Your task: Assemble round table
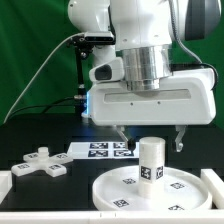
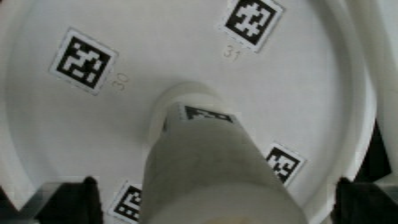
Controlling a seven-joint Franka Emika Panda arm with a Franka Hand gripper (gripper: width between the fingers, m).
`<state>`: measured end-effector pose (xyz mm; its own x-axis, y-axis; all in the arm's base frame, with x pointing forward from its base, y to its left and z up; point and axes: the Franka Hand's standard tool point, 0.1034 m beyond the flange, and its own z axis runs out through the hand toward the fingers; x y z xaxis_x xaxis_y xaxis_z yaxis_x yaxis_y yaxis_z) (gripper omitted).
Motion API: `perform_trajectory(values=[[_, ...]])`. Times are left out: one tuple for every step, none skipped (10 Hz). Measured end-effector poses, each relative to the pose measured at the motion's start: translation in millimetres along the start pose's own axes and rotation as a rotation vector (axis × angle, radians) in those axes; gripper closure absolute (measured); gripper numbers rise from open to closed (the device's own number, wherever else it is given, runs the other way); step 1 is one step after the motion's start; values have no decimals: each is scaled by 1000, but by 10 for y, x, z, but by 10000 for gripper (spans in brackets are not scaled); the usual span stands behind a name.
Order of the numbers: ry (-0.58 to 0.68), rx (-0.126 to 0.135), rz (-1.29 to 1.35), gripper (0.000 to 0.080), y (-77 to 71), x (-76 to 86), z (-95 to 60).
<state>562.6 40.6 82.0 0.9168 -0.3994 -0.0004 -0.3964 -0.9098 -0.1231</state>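
The white round disc (image 1: 120, 190) lies flat at the front, tags facing up. The short thick cylinder leg (image 1: 150, 162) stands upright on its middle. My gripper (image 1: 150, 138) hangs just above the leg, jaws wide open, one finger on each side and neither touching it. In the wrist view the leg (image 2: 205, 150) rises from the disc (image 2: 160, 50) toward the camera. The dark fingertips (image 2: 71, 203) show at the frame's corners, clear of the leg, with the gripper (image 2: 217, 203) centred over it. The cross-shaped foot piece (image 1: 40, 164) lies on the table at the exterior view's left.
The marker board (image 1: 100, 150) lies flat behind the disc. A white ledge (image 1: 8, 180) borders the table at the exterior view's left front. A green curtain hangs behind the arm.
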Motion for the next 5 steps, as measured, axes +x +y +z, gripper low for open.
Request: perform_trajectory(values=[[1, 0, -82, 151, 0, 1, 0], [10, -24, -315, 151, 0, 16, 2], [12, -43, -517, 151, -28, 10, 4], [21, -42, -585, 151, -73, -2, -5], [20, -43, -616, 151, -62, 0, 0]])
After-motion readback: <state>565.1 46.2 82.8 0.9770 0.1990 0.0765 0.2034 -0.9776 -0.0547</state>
